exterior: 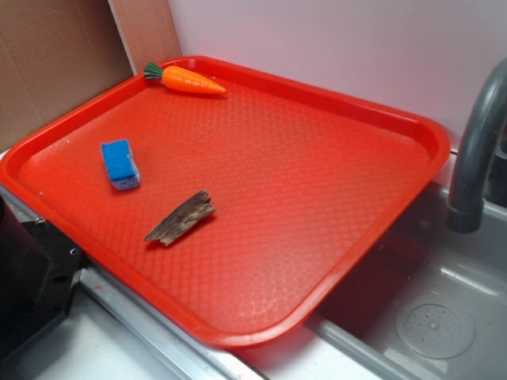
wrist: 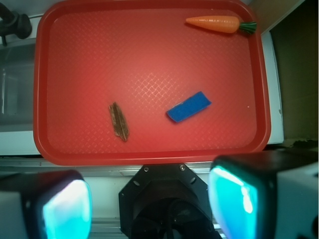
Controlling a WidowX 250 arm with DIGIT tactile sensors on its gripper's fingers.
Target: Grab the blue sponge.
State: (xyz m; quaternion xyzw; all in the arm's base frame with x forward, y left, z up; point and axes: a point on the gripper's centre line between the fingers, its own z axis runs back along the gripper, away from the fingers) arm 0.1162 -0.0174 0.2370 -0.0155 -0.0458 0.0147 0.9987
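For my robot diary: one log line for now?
gripper open, high | blue sponge untouched on red tray | grab not started

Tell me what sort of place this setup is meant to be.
Probably a toy kitchen sink counter: a grey faucet arches over a sink basin with a round drain, and a red tray beside it holds a toy carrot and a blue sponge.

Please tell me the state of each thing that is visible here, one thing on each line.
blue sponge: lying on the tray, not gripped, apart from the other things.
toy carrot: lying flat near a tray corner.
wood chip: lying flat on the tray.
red tray: resting partly over the sink.
gripper: open, above the tray's near edge, holding nothing.
faucet: no water running.
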